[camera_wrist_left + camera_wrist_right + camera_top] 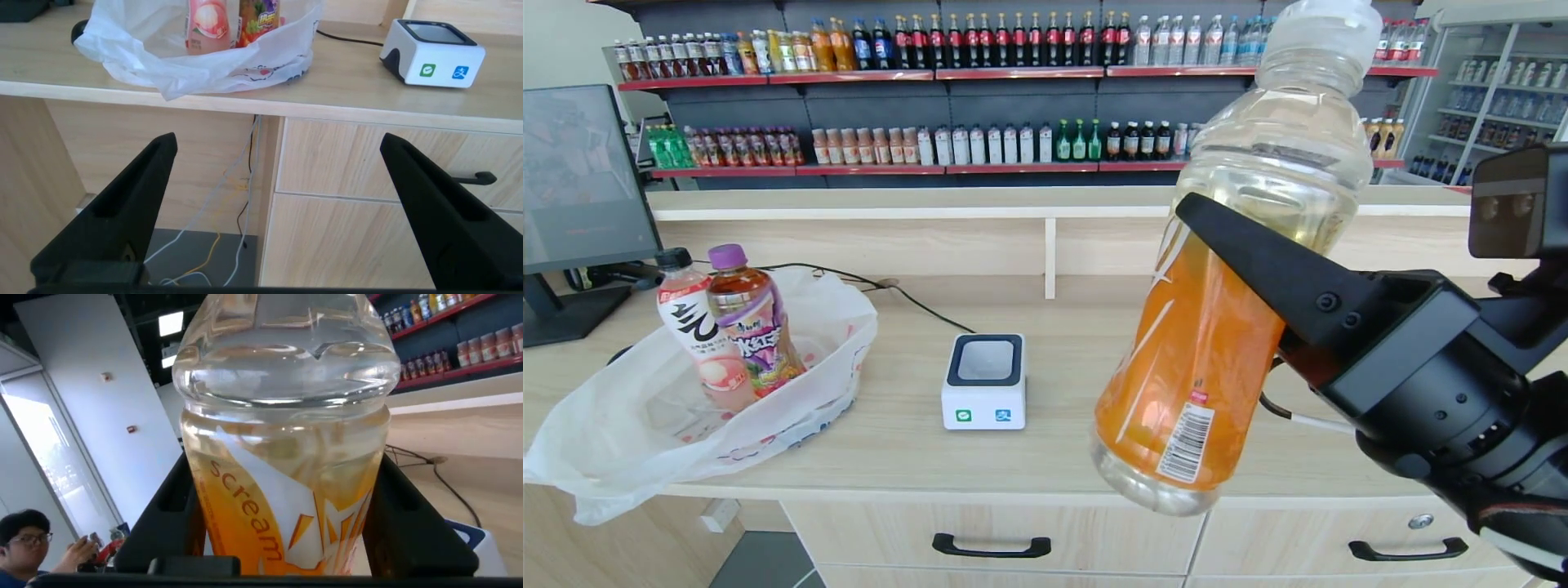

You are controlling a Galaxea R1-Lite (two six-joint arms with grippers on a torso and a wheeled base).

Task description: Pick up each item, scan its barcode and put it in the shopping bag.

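Note:
My right gripper is shut on a clear bottle with an orange label, held tilted high above the counter's right half, its barcode facing the front. The same bottle sits between the two black fingers in the right wrist view. A white barcode scanner stands mid-counter, left of and below the bottle. The white shopping bag lies at the counter's left and holds a peach-label bottle and a purple-cap bottle. My left gripper hangs open at counter-top height off the front edge, facing the drawers, with the bag and scanner above.
A monitor on a stand is at the far left, with a black cable running across the counter to the scanner. A raised ledge backs the counter; drink shelves stand beyond. Drawers with black handles front the counter.

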